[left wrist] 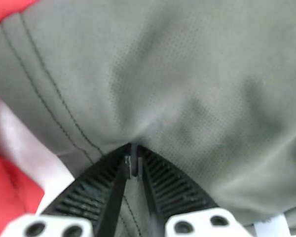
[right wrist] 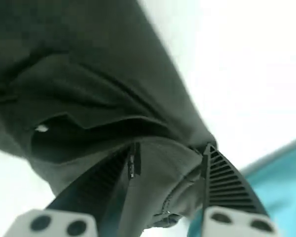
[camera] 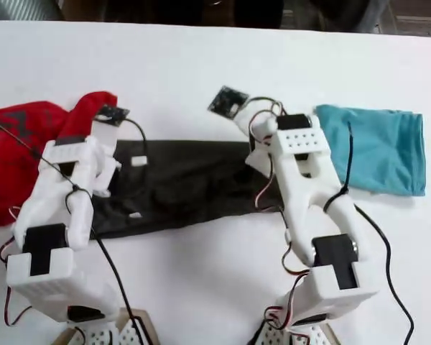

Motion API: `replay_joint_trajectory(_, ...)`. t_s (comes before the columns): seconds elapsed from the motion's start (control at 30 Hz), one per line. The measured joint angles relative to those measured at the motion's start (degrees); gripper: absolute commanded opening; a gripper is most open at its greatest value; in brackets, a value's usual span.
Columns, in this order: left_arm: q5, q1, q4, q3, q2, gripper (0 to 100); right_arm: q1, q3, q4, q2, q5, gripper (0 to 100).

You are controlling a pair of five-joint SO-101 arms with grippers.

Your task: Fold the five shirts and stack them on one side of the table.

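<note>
The left pincer is closed, its tips pinched together on a pucker of the dark shirt near the end that meets the red cloth. The right pincer stands open, its fingers straddling the bunched hem at the opposite end. The dark shirt lies stretched in a long band across the middle of the table, between the two arms.

To fold it cleanly, the right pincer probably needs to close firmly on the hem before either arm lifts — then both ends should rise and travel together, keeping the cloth taut so that no slack gathers in the middle. A one-sided pull would likely drag the band askew.

A red shirt sits crumpled at the left of the table, touching the dark one, and a teal shirt lies folded flat on the right, just beside it. The table is white, with black cables trailing from the arms — beyond its far edge shows a dark strip of room.
</note>
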Motion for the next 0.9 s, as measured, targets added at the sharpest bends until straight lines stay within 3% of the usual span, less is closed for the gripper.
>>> replay_joint_trajectory(0.13, 0.0, 0.1, 0.0, 0.0, 0.0, 3, 1.5, -1.4, 2.9, -0.2, -4.6, 16.4)
replay_joint_trajectory(0.23, 0.0, 0.1, 0.0, 0.0, 0.0, 3, 1.6, -1.4, 7.8, -3.2, -7.8, 0.8)
replay_joint_trajectory(0.37, 0.0, 0.1, 0.0, 0.0, 0.0, 3, 1.8, -1.2, 12.0, -9.5, -15.2, 2.0)
replay_joint_trajectory(0.5, 0.0, 0.1, -0.4, 0.1, 0.0, 3, 0.4, 4.2, 13.1, -12.7, -17.7, 2.1)
replay_joint_trajectory(0.67, 0.0, 0.1, -0.4, 0.1, 0.0, 3, -3.8, 15.0, 5.7, -12.8, -19.0, 2.1)
replay_joint_trajectory(0.9, 0.0, 0.1, -0.4, 0.1, 0.0, 3, -7.3, 21.0, -8.5, -12.9, -28.2, 2.1)
